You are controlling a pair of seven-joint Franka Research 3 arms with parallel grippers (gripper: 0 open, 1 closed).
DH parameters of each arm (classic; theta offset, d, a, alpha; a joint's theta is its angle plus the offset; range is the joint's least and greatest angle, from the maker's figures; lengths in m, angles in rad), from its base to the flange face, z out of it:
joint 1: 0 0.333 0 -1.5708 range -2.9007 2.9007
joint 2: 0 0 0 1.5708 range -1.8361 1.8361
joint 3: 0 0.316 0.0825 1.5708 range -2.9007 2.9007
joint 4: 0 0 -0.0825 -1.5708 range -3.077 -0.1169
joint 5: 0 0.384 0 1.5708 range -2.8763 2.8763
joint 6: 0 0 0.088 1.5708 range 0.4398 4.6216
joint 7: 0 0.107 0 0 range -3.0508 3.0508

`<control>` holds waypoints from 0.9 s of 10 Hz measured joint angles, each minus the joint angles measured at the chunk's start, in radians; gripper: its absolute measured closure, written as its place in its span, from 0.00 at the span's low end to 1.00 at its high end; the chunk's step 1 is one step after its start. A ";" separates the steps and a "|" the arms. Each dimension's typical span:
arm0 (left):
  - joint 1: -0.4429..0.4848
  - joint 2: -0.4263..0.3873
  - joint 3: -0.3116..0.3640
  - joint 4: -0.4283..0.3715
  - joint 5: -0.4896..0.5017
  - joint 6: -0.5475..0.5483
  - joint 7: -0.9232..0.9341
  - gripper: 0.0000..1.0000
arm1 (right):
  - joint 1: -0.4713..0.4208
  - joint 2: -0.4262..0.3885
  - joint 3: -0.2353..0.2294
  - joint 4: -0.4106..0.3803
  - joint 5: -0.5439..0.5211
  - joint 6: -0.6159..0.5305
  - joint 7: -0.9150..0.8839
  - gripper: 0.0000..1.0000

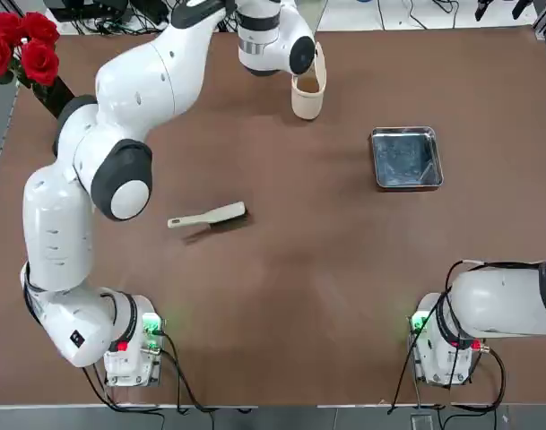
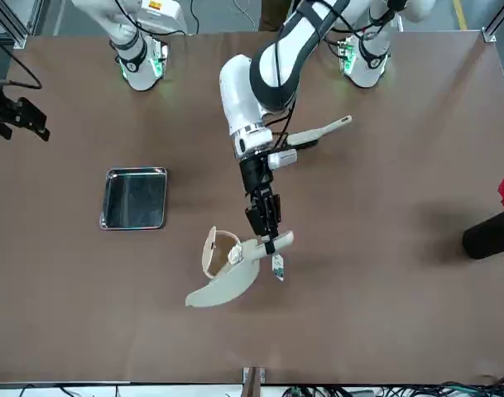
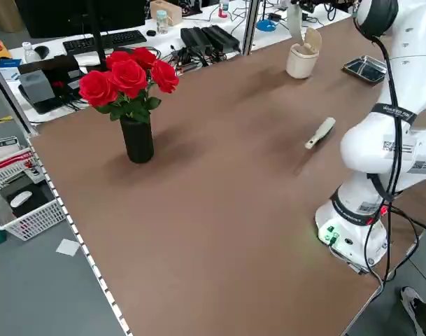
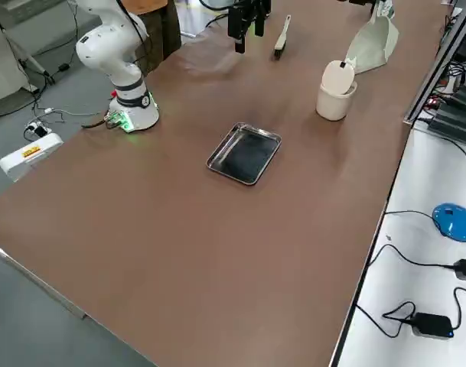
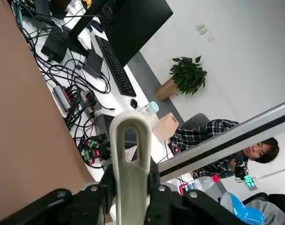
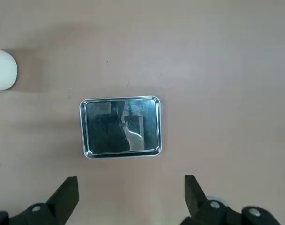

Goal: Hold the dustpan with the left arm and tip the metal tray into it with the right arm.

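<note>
My left gripper (image 2: 269,241) is shut on the looped handle of the cream dustpan (image 2: 224,286). It holds the dustpan tilted at the table's far side, handle up, scoop low beside the bin. In the left wrist view the handle (image 5: 130,150) stands between the fingers. The left arm (image 1: 138,85) covers the dustpan in the top view. The metal tray (image 1: 405,158) lies flat on the table's right half. My right gripper (image 6: 130,197) hangs high above the table on the near side of the tray (image 6: 121,126), open, with nothing between its fingers.
A cream bin (image 1: 308,94) with its lid up stands next to the dustpan. A cream hand brush (image 1: 207,216) lies mid-table. A vase of red roses (image 1: 26,49) stands at the far left corner. Monitors, cables and a seated person (image 5: 203,140) are beyond the far edge.
</note>
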 joint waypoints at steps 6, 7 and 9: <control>-0.009 0.011 0.001 -0.001 0.007 0.000 0.001 0.68 | -0.001 0.001 0.000 0.000 0.000 0.000 0.001 0.00; -0.009 0.011 0.002 0.001 0.008 0.000 0.001 0.68 | -0.003 0.002 0.000 0.000 0.000 0.005 0.001 0.00; -0.009 0.022 0.005 -0.001 0.032 -0.001 0.001 0.68 | -0.005 0.002 0.000 -0.001 0.000 0.011 0.001 0.00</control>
